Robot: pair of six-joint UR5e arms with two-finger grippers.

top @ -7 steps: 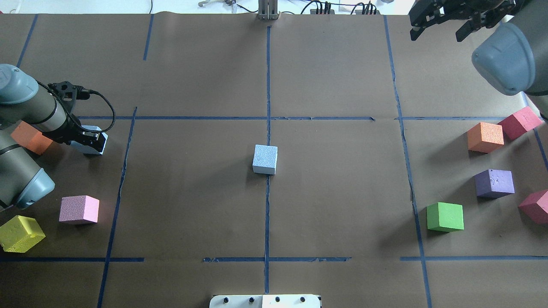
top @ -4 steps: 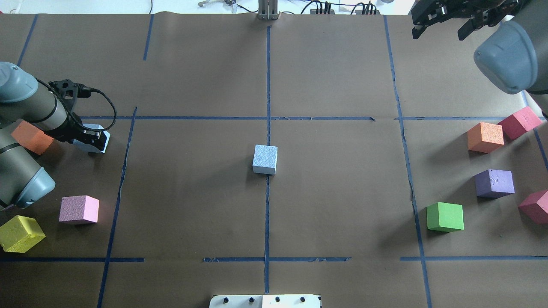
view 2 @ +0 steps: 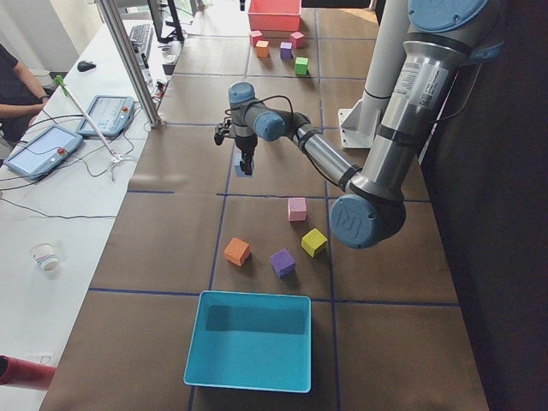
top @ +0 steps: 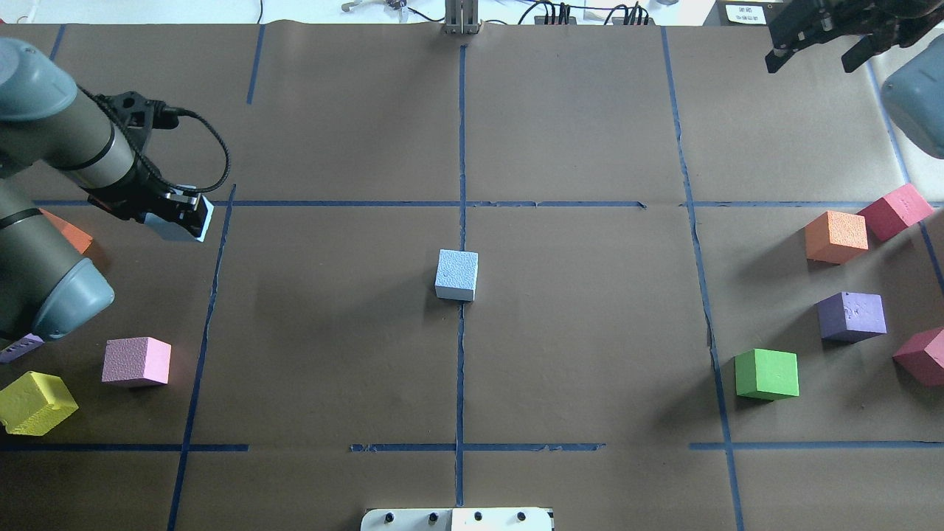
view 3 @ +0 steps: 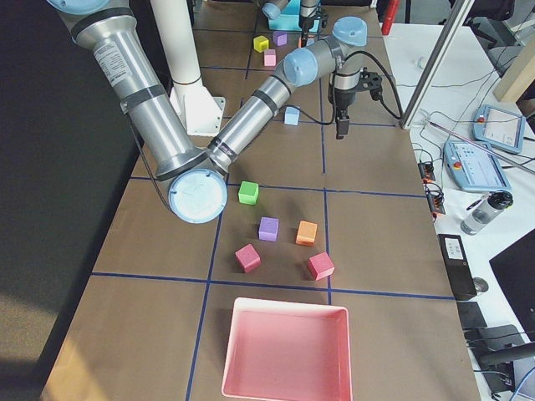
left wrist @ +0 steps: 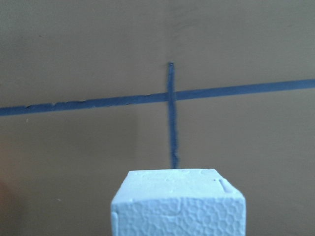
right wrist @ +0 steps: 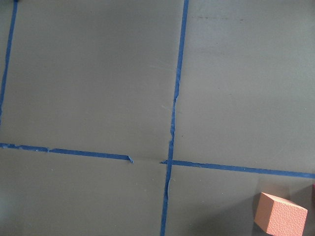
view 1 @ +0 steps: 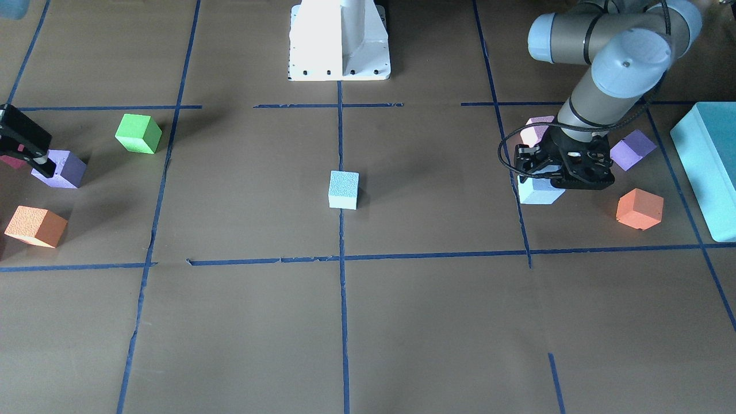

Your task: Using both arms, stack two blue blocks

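Change: our left gripper (top: pixel 184 217) has lifted the left block (view 1: pixel 537 194), clamped, at frame left.
Right gripper (top: pixel 811 55): spread, empty, upper right.
Next: beside centre block (top: pixel 457 274).

You see slivers of the held blue block (top: pixel 179 230) beneath the left gripper (top: pixel 184 214). The left arm (top: pixel 44 147) half hides an orange cube (top: pixel 71 234) at the worktop's (top: pixel 332 354) left edge; the right gripper (top: pixel 811 57) is cropped over the far right corner.

2 blue blks (top: pixel 456 274) (view 1: pixel 537 195), 9 other cubes (top: pixel 767 374), 2 arms (top: pixel 81 151) (top: pixel 914 103)
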